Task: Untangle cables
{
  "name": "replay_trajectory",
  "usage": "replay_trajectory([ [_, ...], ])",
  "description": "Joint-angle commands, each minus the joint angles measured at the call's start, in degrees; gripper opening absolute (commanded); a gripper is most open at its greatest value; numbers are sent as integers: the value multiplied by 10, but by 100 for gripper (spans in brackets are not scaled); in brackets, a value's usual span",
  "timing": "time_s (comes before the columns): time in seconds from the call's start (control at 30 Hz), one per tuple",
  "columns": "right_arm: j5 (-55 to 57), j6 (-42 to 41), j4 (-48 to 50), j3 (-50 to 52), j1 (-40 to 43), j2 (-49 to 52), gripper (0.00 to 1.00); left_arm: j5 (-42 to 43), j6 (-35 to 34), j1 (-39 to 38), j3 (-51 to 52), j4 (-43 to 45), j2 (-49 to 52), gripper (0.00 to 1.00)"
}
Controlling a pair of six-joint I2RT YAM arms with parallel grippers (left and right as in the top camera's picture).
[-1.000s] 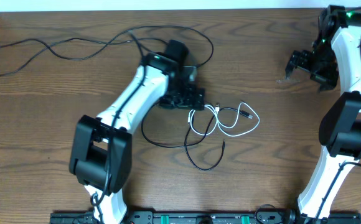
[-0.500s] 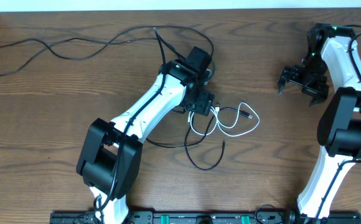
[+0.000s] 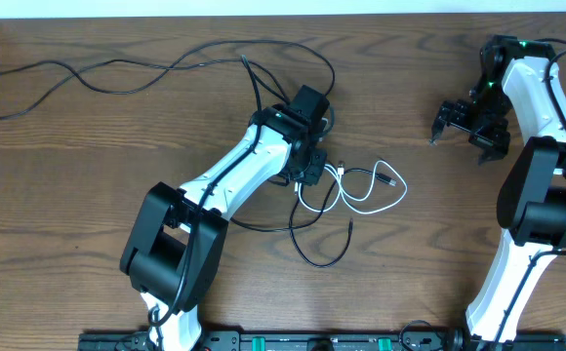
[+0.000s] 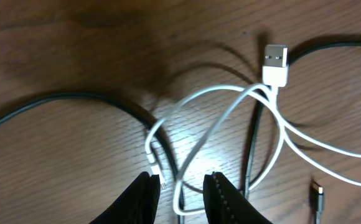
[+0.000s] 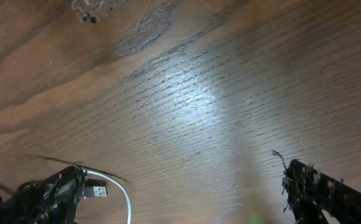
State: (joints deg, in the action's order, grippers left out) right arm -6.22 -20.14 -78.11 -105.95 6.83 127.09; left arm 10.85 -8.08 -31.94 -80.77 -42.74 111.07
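Left gripper (image 4: 179,186): jaws only a bit apart, straddling a loop of the white cable (image 4: 230,102) mid-table, not pinching it as far as I can see. A black cable (image 4: 75,99) crosses right beside that loop, so closing here could snag both and pull the tangle tighter. Right gripper (image 3: 457,119) is wide open, empty, well off to the side.

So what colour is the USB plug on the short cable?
White plug, silver metal tip; clearest in the left wrist view.
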Motion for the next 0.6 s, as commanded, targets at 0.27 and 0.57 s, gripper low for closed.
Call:
replay_trajectory([
  [0.27, -5, 9, 1, 3, -22, -4, 99, 16, 9, -1, 16, 19, 18, 37],
  [0.57, -5, 9, 1, 3, -25, -4, 99, 18, 9, -2, 16, 27, 20, 19],
])
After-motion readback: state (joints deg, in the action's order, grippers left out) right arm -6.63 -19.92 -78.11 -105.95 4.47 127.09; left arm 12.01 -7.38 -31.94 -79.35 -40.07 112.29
